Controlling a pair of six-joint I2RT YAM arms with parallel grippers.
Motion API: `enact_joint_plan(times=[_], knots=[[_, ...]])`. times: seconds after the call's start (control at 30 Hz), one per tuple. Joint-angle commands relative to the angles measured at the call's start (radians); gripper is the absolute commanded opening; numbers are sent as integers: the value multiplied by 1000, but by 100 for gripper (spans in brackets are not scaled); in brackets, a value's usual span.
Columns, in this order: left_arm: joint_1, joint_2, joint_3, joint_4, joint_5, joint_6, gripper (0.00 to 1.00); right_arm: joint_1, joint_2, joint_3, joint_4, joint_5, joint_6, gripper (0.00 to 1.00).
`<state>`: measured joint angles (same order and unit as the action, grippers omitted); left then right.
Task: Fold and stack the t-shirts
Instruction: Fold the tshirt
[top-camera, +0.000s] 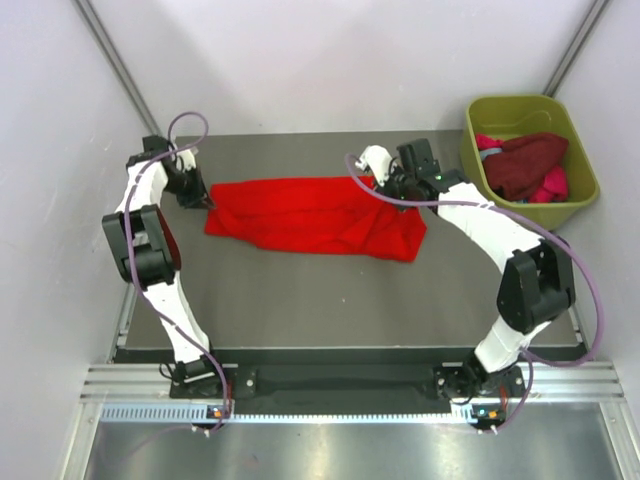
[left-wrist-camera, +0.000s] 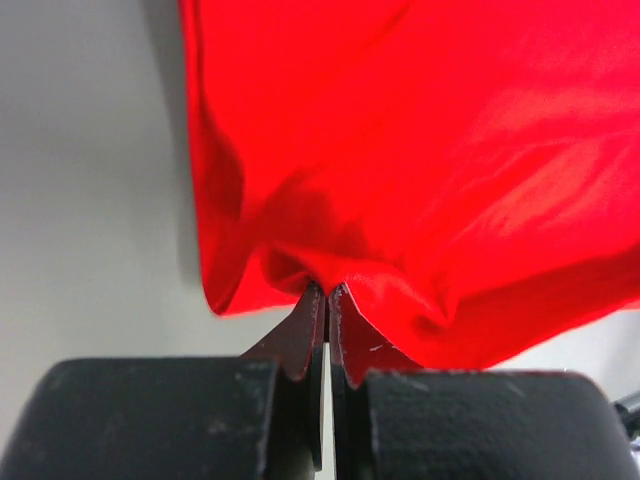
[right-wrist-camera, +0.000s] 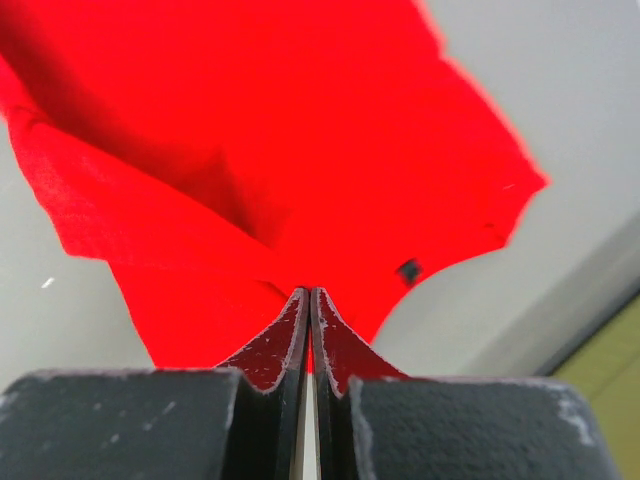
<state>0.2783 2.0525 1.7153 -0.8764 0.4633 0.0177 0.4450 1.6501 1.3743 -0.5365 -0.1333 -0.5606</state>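
A large bright red t-shirt (top-camera: 315, 215) lies stretched across the far half of the grey table. My left gripper (top-camera: 207, 201) is shut on its left edge, and in the left wrist view (left-wrist-camera: 327, 288) red cloth (left-wrist-camera: 420, 150) bunches at the fingertips. My right gripper (top-camera: 385, 188) is shut on its upper right edge, and in the right wrist view (right-wrist-camera: 309, 292) the cloth (right-wrist-camera: 250, 130) spreads away from the shut jaws. A dark maroon t-shirt (top-camera: 525, 162) and a magenta-pink one (top-camera: 553, 186) lie crumpled in the tub.
An olive-green plastic tub (top-camera: 580, 150) stands at the table's far right corner, beside the right arm. White walls close in the table on three sides. The dark table surface (top-camera: 340, 300) stretches in front of the shirt.
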Motion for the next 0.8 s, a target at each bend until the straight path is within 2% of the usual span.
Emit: enact_joint_plan(times=[0.0,0.43,0.77], knots=[[-16,50,138,-10,-7,-9,0,-35,42,107,70,12,4,0],[-59,215,337,24,-83,4,0,-101,335,383,98,18,14,0],[-88,258,403,37,-132,11,0,-126,454,506,115,31,34,0]])
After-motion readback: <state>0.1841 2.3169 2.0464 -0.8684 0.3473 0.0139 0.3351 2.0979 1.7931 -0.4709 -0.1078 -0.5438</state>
